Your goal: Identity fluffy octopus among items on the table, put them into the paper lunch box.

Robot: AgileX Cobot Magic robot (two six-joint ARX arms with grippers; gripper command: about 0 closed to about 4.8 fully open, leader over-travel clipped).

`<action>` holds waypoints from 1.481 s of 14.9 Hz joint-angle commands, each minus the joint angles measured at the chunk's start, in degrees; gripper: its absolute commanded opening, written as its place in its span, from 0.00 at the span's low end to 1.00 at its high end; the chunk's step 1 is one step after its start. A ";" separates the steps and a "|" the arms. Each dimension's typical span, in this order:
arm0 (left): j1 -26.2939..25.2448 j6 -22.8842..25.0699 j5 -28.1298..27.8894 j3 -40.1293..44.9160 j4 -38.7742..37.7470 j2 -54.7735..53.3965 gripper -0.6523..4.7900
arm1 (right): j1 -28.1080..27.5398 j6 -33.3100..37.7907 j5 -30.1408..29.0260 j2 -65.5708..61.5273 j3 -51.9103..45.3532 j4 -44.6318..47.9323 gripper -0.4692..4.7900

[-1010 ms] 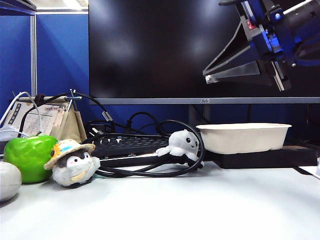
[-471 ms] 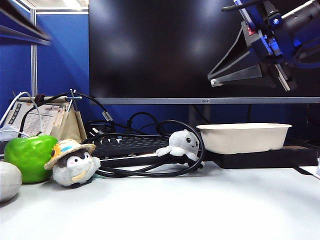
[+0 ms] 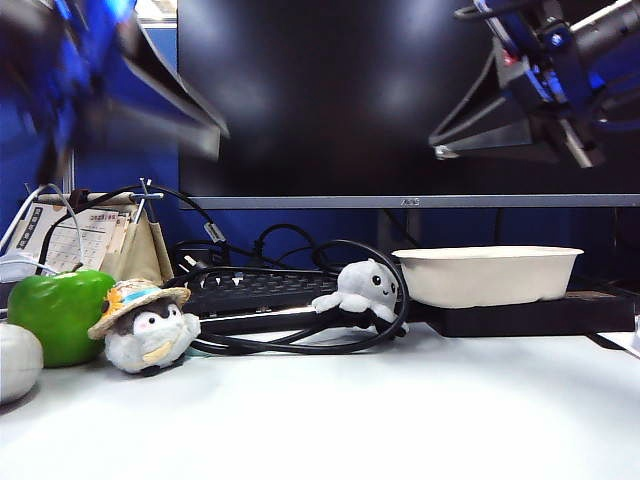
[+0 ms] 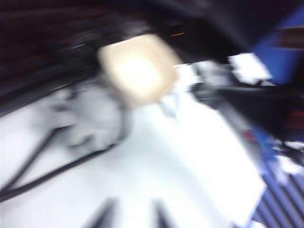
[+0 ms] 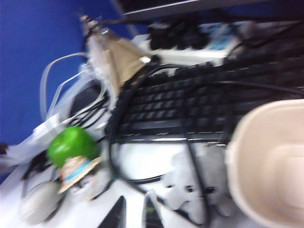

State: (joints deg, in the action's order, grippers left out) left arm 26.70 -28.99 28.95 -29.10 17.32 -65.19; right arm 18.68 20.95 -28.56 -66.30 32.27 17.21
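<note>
Your left pincer [image 3: 150, 100] hung high over the left side of the table [image 3: 400, 420], but it was one big blur. In its own wrist view you saw only two dark smears for its fingers [image 4: 107, 213], but they stood apart, so it was partly open. It held nothing that you could see.

Your right pincer [image 3: 440, 150] hung high on the right, above the paper lunch box [image 3: 487, 274]. Its two dark fingers [image 5: 116, 213] stood a little apart with only air between them, so it was released and held nothing.

Below, the fluffy octopus [image 3: 362, 290] sat near the middle of the table, just beside the left end of the lunch box and outside it. A loop of black cable [image 3: 300, 345] lay around it. The box sat on a flat black slab [image 3: 530, 315].

Off to the left stood a penguin plush [image 3: 148, 330] in a straw hat. A green apple [image 3: 58, 312] was just behind it. A black keyboard [image 3: 255, 290] lay behind the octopus.
</note>
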 commanded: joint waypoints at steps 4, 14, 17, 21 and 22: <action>0.48 0.04 0.81 -13.14 1.97 -13.29 0.35 | -0.85 -0.17 -0.04 0.24 0.24 1.44 0.19; 6.78 -0.09 1.09 -15.15 0.02 -24.22 0.35 | -0.85 -0.17 0.00 0.22 0.24 2.75 0.19; 7.85 -0.24 0.07 -15.17 0.26 -27.10 0.35 | -0.85 -0.15 -0.04 0.22 0.24 2.75 0.19; 7.74 -0.37 -2.86 -15.96 0.37 -27.39 0.35 | -0.85 -0.15 -0.07 0.24 0.24 2.80 0.19; 7.74 -0.20 -3.04 -16.92 0.37 -27.39 0.36 | -0.85 -0.15 -0.07 0.24 0.24 2.80 0.19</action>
State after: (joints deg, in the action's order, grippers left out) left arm 34.44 -29.43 26.28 -45.01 16.69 -92.62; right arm 17.80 20.95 -28.49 -66.30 32.27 19.00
